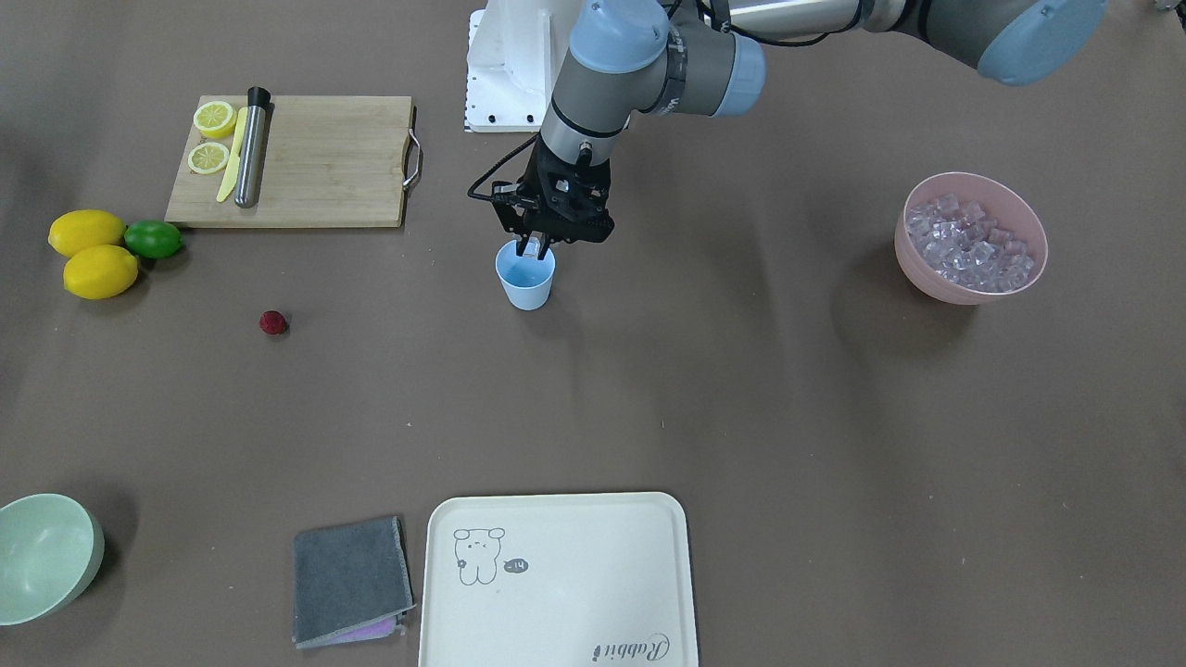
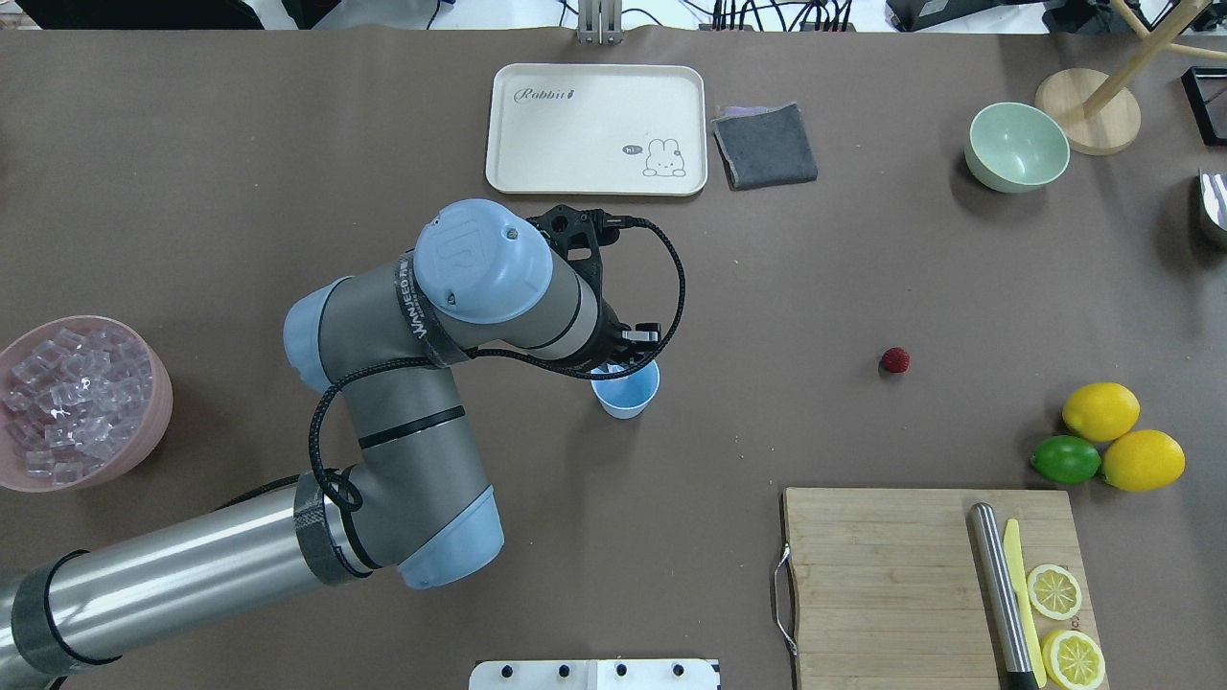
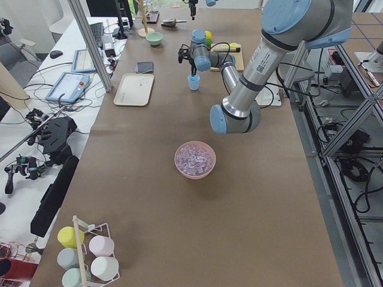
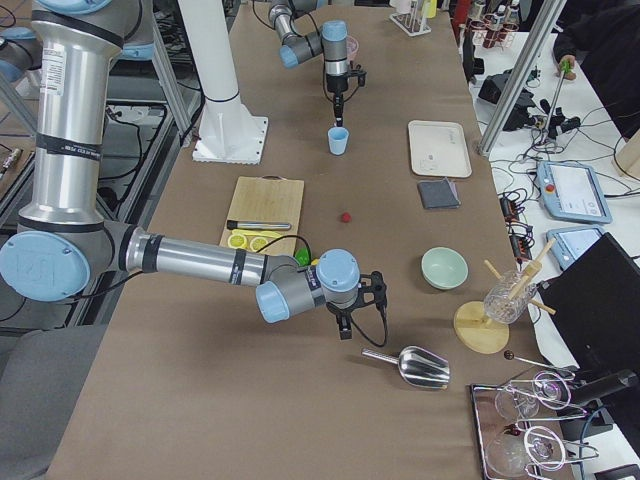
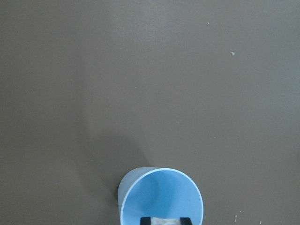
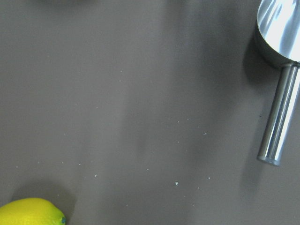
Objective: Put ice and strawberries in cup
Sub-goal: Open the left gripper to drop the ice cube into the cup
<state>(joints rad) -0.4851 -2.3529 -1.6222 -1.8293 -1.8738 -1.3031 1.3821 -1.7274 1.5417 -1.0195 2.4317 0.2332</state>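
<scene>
The light blue cup (image 1: 525, 275) stands upright mid-table; it also shows in the overhead view (image 2: 626, 390). My left gripper (image 1: 535, 246) hangs right above its mouth, opening to let go of one clear ice cube (image 5: 164, 221), seen between the black fingertips over the cup (image 5: 161, 197). The ice pile (image 1: 968, 243) fills a pink bowl (image 1: 927, 273) far off on my left side. The dark red strawberry (image 1: 272, 321) lies alone on the table on my right side. My right gripper (image 4: 345, 333) hovers low over bare table; I cannot tell whether it is open or shut.
A cutting board (image 1: 334, 157) holds lemon halves, a yellow knife and a metal muddler. Two lemons (image 1: 93, 255) and a lime (image 1: 153, 239) lie beside it. A cream tray (image 1: 574, 556), a grey cloth (image 1: 350, 579) and a pale green bowl (image 1: 42, 556) sit at the far edge. A metal scoop (image 6: 281, 93) lies near my right gripper.
</scene>
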